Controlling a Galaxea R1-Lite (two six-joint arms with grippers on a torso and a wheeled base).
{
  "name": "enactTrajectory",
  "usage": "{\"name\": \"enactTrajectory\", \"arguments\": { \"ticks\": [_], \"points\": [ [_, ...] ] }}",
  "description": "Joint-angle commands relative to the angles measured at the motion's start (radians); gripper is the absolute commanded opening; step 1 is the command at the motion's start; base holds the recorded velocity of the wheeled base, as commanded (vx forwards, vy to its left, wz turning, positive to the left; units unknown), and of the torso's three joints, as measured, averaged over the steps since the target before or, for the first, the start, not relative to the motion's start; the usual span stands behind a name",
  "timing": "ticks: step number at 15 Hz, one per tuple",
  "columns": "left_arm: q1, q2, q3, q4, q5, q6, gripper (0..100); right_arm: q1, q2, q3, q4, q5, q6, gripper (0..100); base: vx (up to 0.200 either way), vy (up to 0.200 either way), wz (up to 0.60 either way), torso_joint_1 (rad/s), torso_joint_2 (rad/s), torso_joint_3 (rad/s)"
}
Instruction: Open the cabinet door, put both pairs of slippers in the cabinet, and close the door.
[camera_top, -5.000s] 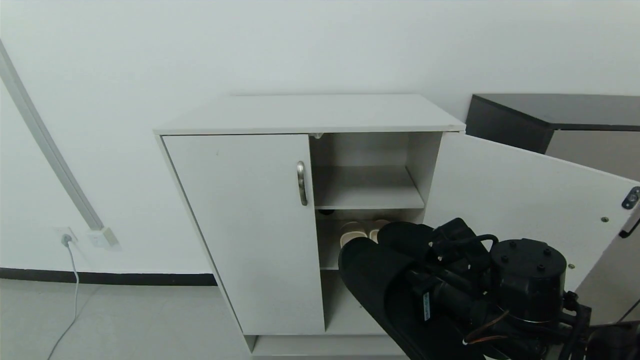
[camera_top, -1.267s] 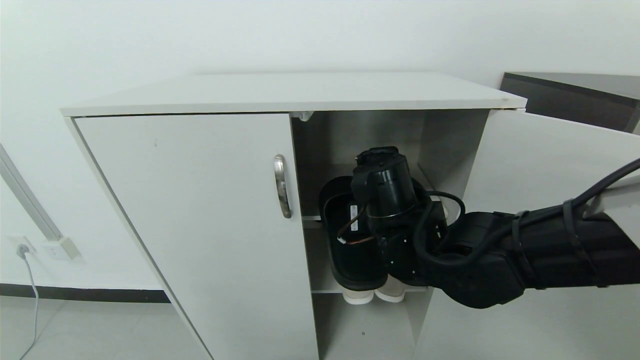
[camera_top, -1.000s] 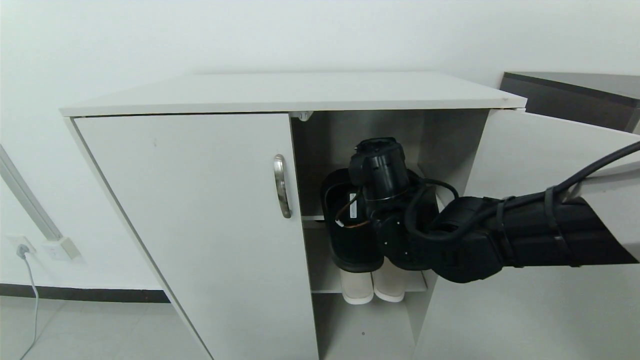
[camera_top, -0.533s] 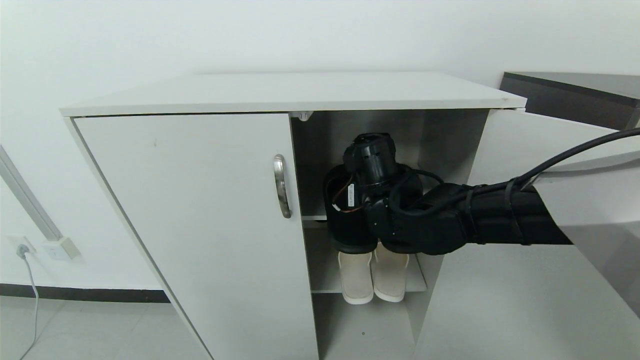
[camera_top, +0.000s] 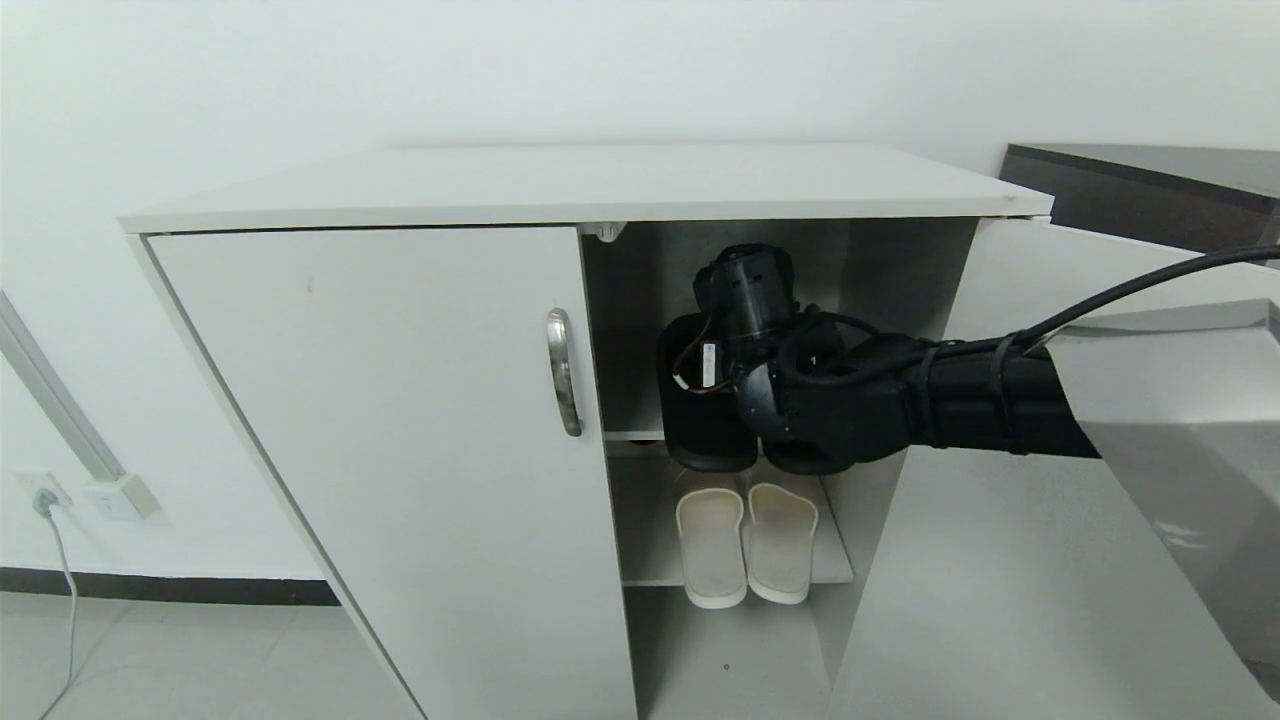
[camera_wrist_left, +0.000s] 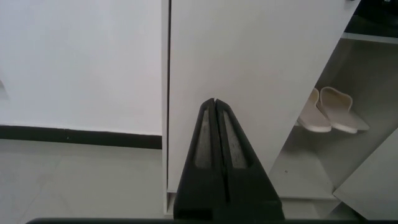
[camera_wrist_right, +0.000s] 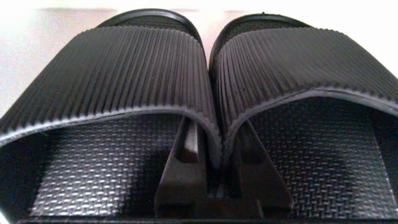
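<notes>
At frame centre, our right gripper (camera_wrist_right: 214, 149) pinches both black slippers (camera_top: 700, 440) by their adjoining straps, so we can set the pair together on the upper shelf of the cabinet (camera_top: 600, 185), above the white slippers (camera_top: 745, 545).

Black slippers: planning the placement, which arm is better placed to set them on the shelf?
Right. The right gripper is shut on the black slippers inside the cabinet, at the upper shelf. The left gripper is shut, empty, facing the closed door.
</notes>
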Motion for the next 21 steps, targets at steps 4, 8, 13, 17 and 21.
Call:
{"name": "enactTrajectory", "arguments": {
  "ticks": [4, 8, 13, 17, 21],
  "points": [
    [0.0, 0.001, 0.0, 0.0, 0.0, 0.0, 0, -0.024, 0.062, -0.127, 0.059, 0.003, 0.0, 0, 0.0, 0.0, 0.0, 0.0, 0.0, 0.0],
    [0.0, 0.001, 0.0, 0.0, 0.0, 0.0, 0, -0.037, 0.083, -0.139, 0.07, 0.003, 0.0, 0, 0.0, 0.0, 0.0, 0.0, 0.0, 0.0],
    [0.0, 0.001, 0.0, 0.0, 0.0, 0.0, 0, -0.037, 0.088, -0.139, 0.071, 0.003, 0.0, 0, 0.0, 0.0, 0.0, 0.0, 0.0, 0.0],
    [0.0, 0.001, 0.0, 0.0, 0.0, 0.0, 0, -0.037, 0.097, -0.139, 0.071, 0.003, 0.0, 0, 0.0, 0.0, 0.0, 0.0, 0.0, 0.0],
    [0.0, 0.001, 0.0, 0.0, 0.002, -0.002, 0, -0.037, 0.098, -0.139, 0.071, 0.003, 0.001, 100, 0.0, 0.0, 0.0, 0.0, 0.0, 0.0]
  ]
}}
